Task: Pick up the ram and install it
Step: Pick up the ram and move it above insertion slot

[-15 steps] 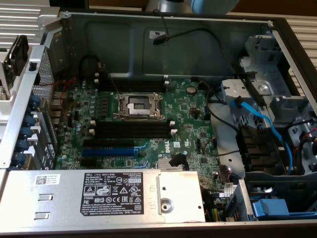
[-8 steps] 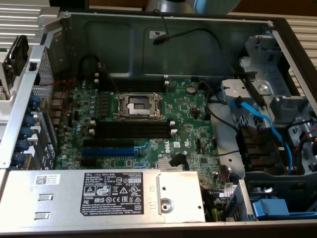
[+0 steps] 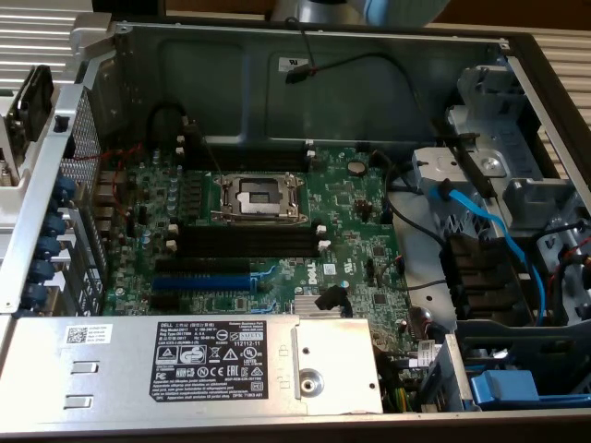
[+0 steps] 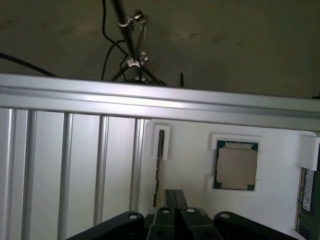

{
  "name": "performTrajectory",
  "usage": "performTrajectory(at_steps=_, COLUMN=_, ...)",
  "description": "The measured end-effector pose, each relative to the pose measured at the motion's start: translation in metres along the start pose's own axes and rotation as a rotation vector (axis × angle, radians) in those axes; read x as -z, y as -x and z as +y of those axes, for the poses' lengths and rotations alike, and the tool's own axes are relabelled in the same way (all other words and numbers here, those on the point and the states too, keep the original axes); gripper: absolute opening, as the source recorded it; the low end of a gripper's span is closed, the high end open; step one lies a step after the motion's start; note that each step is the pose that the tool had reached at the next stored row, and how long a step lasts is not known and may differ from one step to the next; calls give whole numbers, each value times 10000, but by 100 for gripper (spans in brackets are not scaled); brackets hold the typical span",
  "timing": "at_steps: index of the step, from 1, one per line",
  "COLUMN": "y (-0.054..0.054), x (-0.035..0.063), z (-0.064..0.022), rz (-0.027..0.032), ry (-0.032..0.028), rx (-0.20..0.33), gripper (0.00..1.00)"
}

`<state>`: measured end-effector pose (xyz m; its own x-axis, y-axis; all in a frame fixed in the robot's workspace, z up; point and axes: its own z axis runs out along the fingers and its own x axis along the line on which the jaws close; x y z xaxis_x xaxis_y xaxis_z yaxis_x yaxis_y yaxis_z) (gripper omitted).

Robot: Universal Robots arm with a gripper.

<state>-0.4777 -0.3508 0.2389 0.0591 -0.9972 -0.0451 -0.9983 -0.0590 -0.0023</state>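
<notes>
The gripper (image 4: 175, 192) has its fingers (image 4: 170, 200) pressed together, empty, near the ram (image 4: 160, 160) in a white tray (image 4: 190, 150). In the exterior view, black memory slots (image 3: 245, 242) sit at 6 o'clock of the socket (image 3: 259, 197).

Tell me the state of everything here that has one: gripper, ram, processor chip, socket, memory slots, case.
gripper: shut, holding nothing.
ram: standing on edge in the white tray, not gripped.
processor chip: lying flat in a recess of that tray.
CPU socket: no chip in it.
black memory slots: empty, no ram installed.
computer case: open, cover off.
</notes>
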Motion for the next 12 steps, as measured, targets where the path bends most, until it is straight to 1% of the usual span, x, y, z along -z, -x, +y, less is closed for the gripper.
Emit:
performTrajectory(at_steps=1, y=0, x=-4, z=-2, rz=-9, ry=135, rx=-7, gripper=11)
performTrajectory(at_steps=2, y=0, x=-6, z=-2, rz=-10, ry=164, rx=-8, gripper=11)
performTrajectory(at_steps=4, y=0, x=-6, z=-3, rz=-10, ry=167, rx=-9, gripper=11)
performTrajectory(at_steps=5, y=-3, x=-6, z=-23, rz=-12, ry=173, rx=-4, gripper=11)
performTrajectory(at_steps=6, y=-7, x=-6, z=-50, rz=-12, ry=206, rx=-6, gripper=11)
performTrajectory(at_steps=7, y=-9, x=-12, z=-78, rz=-17, ry=269, rx=-9, gripper=11)
performTrajectory(at_steps=8, y=-11, x=-17, z=-104, rz=-22, ry=356, rx=-13, gripper=11)
performTrajectory(at_steps=10, y=-13, x=-25, z=-123, rz=-36, ry=602, rx=-18, gripper=11)
performTrajectory(at_steps=12, y=-13, x=-35, z=-127, rz=-48, ry=813, rx=-21, gripper=11)
